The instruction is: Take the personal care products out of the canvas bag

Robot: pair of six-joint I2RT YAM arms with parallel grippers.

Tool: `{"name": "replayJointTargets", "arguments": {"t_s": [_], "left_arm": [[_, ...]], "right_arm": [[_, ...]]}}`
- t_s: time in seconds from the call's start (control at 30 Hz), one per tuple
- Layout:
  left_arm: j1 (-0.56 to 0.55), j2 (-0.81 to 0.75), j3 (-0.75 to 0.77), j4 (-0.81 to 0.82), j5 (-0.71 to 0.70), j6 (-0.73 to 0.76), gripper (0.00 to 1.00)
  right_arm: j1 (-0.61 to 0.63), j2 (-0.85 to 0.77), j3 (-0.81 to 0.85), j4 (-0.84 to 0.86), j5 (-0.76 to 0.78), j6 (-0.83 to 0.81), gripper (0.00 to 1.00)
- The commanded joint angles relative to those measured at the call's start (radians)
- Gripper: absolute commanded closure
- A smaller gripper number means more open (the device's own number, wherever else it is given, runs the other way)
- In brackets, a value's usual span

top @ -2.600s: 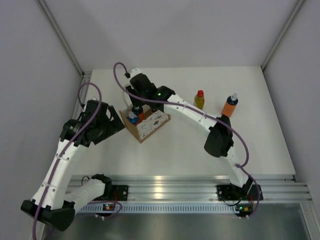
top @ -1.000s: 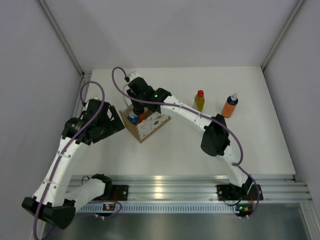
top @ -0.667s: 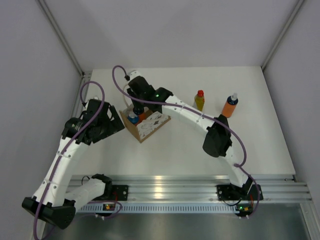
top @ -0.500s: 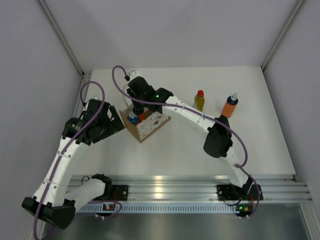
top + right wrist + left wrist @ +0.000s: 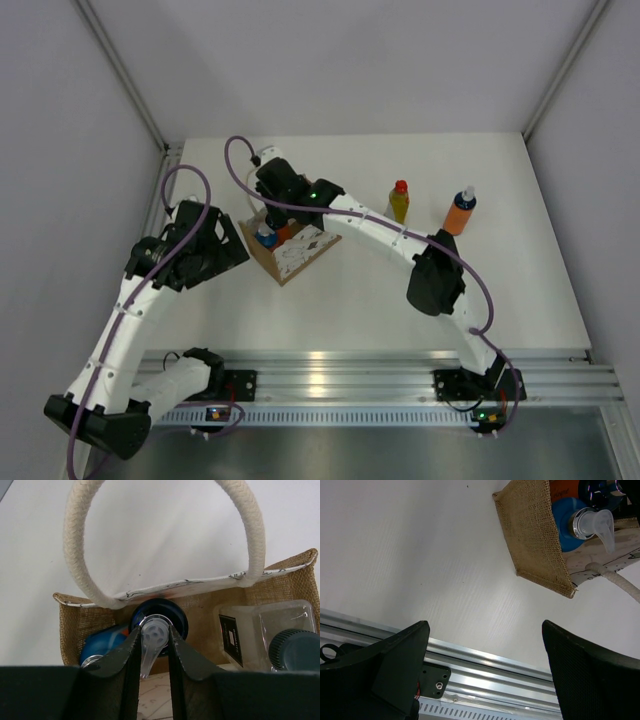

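Note:
The canvas bag point(image 5: 295, 250) stands at the table's left middle, tan with a white patterned side. My right gripper point(image 5: 272, 213) reaches down into it and is shut on the clear pump head of an orange bottle with a blue top point(image 5: 176, 616); in the right wrist view the gripper point(image 5: 154, 631) pinches the pump. A second blue-topped bottle point(image 5: 102, 647) and the clear bottle with a dark grey cap point(image 5: 295, 650) stand in the bag point(image 5: 75, 625). The yellow bottle with a red cap point(image 5: 399, 200) and an orange bottle point(image 5: 460, 212) stand on the table to the right. My left gripper point(image 5: 485, 665) is open and empty beside the bag point(image 5: 540, 540).
A cream loop handle point(image 5: 80, 555) arches over the bag's mouth just beyond my right fingers. A metal rail point(image 5: 380, 375) runs along the table's near edge. Grey walls close in the left, back and right sides.
My right wrist has sunk slightly over the bag. The left arm, the bag and the two bottles on the table have hardly moved.

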Motion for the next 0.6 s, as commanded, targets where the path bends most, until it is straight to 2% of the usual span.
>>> {"name": "replayJointTargets", "arguments": {"t_s": [0.0,0.07,0.1,0.17,0.27,0.57], "left_arm": [[-0.001,-0.024,-0.008,-0.009,-0.013,0.007,0.02],[-0.001,-0.026,-0.010,-0.009,-0.013,0.009,0.02],[0.000,-0.026,-0.008,-0.009,-0.013,0.009,0.02],[-0.001,-0.026,-0.010,-0.009,-0.011,0.011,0.02],[-0.001,-0.028,-0.010,-0.009,-0.011,0.011,0.02],[-0.001,-0.032,-0.012,-0.009,-0.011,0.014,0.02]], "right_arm": [[0.019,-0.035,0.003,-0.009,0.004,0.010,0.82],[0.019,-0.035,0.011,-0.011,0.004,0.007,0.84],[0.020,-0.035,0.017,-0.009,0.004,0.001,0.91],[0.019,-0.035,0.023,-0.011,0.006,-0.005,0.92],[0.019,-0.036,0.039,-0.011,0.007,-0.023,1.00],[0.017,-0.082,0.080,0.011,0.018,-0.078,1.00]]}}
